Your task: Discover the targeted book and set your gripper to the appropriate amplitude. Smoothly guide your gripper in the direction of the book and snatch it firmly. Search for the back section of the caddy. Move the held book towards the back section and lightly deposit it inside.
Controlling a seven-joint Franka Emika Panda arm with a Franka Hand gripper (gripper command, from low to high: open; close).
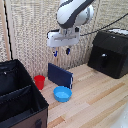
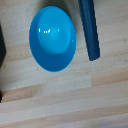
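The dark navy book (image 1: 60, 75) stands on its edge on the wooden table, to the right of the red cup and behind the blue bowl. In the wrist view only its narrow top edge (image 2: 89, 27) shows, beside the bowl. My gripper (image 1: 61, 51) hangs in the air above the book, apart from it, with its two blue-tipped fingers spread and nothing between them. Its fingers do not show in the wrist view. The black soft-sided caddy (image 1: 17, 97) with an inner divider stands at the exterior view's left, its compartments open at the top.
A blue bowl (image 1: 62, 93) (image 2: 52, 38) sits in front of the book. A small red cup (image 1: 39, 81) stands between book and caddy. A black boxy machine (image 1: 110, 52) with a front handle stands at the exterior view's right.
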